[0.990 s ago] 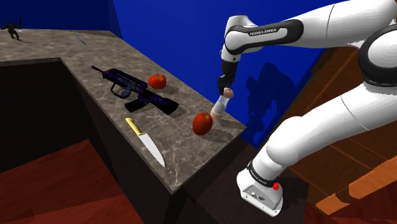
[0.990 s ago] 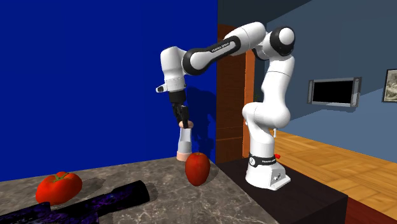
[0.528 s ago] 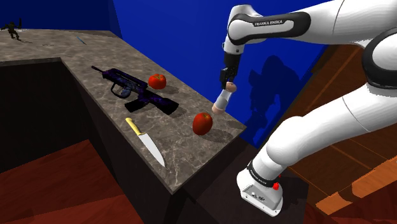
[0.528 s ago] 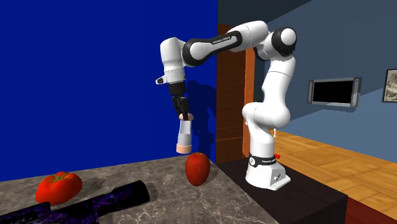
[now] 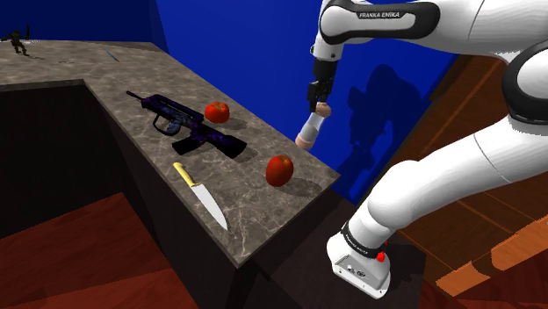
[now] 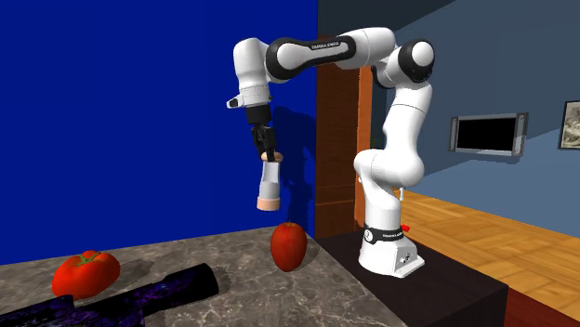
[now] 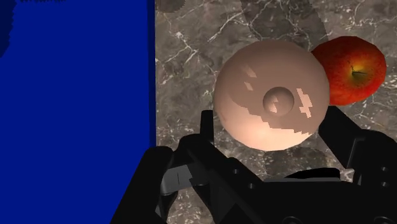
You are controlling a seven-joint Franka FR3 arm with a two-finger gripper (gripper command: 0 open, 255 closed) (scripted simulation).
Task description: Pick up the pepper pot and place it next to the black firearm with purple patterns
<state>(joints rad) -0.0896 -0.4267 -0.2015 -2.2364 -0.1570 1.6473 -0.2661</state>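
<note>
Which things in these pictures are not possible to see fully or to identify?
- Firearm: second exterior view, cut off by the bottom edge.
- Pepper pot: wrist view, its round end hides the rest of it.
- Small dark figure: shoulder view's upper left, too small to identify.

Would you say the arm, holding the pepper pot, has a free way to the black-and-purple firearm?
Probably yes: the gripper holds the pepper pot above the counter, higher than the apple, and nothing tall stands before the firearm.

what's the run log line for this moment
phase: carry | jaws: shut on pepper pot | height: clear above counter | firearm: not yet reached
</note>
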